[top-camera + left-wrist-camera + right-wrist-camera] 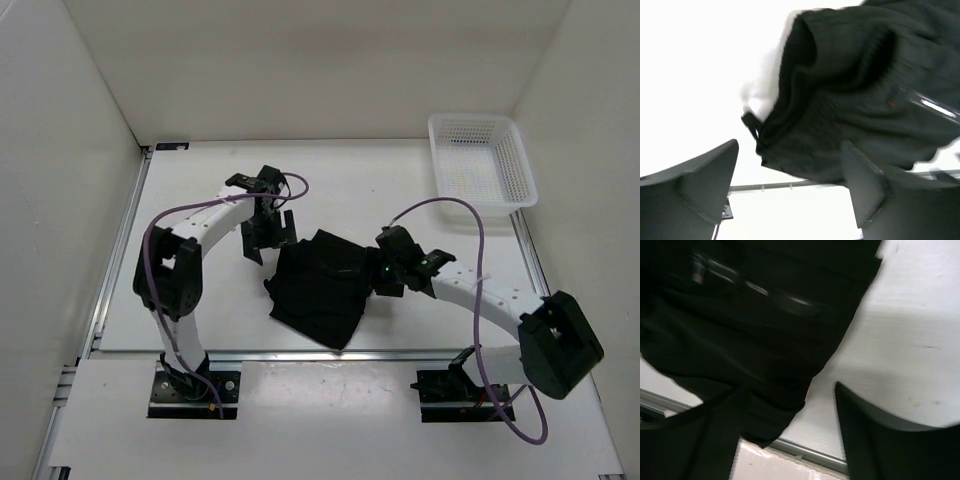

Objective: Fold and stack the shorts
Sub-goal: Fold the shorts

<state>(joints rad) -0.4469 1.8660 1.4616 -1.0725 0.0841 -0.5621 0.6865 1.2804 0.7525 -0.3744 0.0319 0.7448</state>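
The black shorts (pixel 320 285) lie bunched and partly folded in the middle of the table. My left gripper (pixel 268 243) hangs just off their upper left edge, open. In the left wrist view its fingers (pixel 700 190) stand wide apart and the shorts (pixel 855 85) lie beyond the gap, with nothing held. My right gripper (pixel 383 275) is at the shorts' right edge. In the right wrist view its jaws (pixel 790 405) are apart over the table, and the shorts' hem (pixel 755 365) lies beneath the left finger.
A white mesh basket (pixel 480 121) sits at the back right corner. White walls close in the table on three sides. A metal rail (pixel 300 353) runs along the near edge, just below the shorts.
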